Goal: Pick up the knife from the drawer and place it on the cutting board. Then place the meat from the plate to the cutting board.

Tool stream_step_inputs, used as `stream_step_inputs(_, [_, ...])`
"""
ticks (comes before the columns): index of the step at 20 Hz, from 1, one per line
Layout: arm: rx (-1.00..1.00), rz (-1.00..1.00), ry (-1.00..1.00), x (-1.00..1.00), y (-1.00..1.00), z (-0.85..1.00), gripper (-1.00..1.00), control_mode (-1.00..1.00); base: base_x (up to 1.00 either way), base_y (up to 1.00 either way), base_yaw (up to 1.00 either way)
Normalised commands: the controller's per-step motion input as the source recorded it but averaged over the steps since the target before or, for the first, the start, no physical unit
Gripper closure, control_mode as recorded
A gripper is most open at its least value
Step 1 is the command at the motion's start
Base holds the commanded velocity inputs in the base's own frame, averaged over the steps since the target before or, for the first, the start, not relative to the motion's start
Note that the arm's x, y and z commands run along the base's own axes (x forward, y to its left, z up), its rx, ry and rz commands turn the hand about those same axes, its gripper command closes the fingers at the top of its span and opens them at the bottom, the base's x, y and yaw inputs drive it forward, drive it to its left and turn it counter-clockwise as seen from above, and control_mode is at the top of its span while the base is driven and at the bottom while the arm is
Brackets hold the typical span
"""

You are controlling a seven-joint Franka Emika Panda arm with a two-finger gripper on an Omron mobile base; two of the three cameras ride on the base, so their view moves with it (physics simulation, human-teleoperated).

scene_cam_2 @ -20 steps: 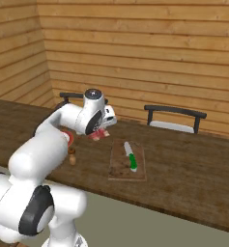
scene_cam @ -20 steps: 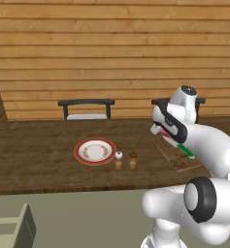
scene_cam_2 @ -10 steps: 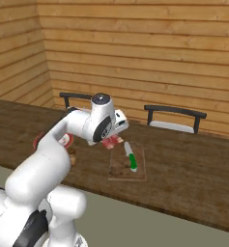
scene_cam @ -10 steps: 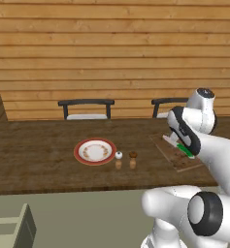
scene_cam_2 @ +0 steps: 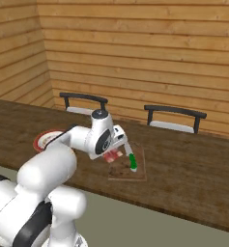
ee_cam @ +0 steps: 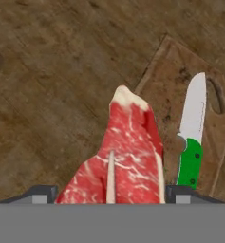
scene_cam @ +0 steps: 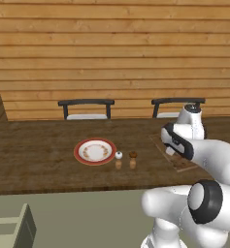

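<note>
In the hand view my gripper [ee_cam: 111, 194] is shut on the meat [ee_cam: 128, 152], a red slab with whitish streaks that hangs between the two tips. Just right of the meat, the knife [ee_cam: 192, 137], with a green handle and pale blade, lies on the cutting board [ee_cam: 166, 90]. From the right base view the meat [scene_cam_2: 113, 156] hangs over the left part of the cutting board [scene_cam_2: 137, 172], beside the knife [scene_cam_2: 131, 160]. The red-rimmed plate [scene_cam: 94, 151] sits bare further left on the table; my arm covers part of the plate there.
Two small shakers [scene_cam: 118, 159] [scene_cam: 132, 159] stand just right of the plate. Two dark chairs [scene_cam: 86, 107] [scene_cam: 177, 104] stand behind the wooden table, against the plank wall. An open drawer [scene_cam: 12, 227] shows at the lower left.
My arm has swung right, from near the plate to over the cutting board, carrying the meat. The knife, plate and shakers have not moved.
</note>
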Motion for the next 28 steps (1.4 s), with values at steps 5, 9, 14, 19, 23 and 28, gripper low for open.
stream_step_inputs(5, [0.0,0.0,0.17,0.3,-0.17,-0.11,1.0,-1.0,0.0,0.0,0.0])
stream_step_inputs(9, [0.0,0.0,0.09,0.3,-0.13,0.0,1.0,-1.0,0.0,0.0,0.0])
stream_step_inputs(14, [0.0,0.0,0.04,0.08,-0.08,-0.05,1.0,-1.0,0.0,0.0,0.0])
stream_step_inputs(19, [0.0,0.0,0.01,0.0,0.0,-0.48,1.0,-1.0,0.0,0.0,0.0])
stream_step_inputs(23, [0.0,0.0,0.0,0.0,0.0,-0.57,1.0,-1.0,0.0,0.0,0.0])
stream_step_inputs(28, [0.0,0.0,0.0,0.0,0.0,-0.37,1.0,-1.0,0.0,0.0,0.0])
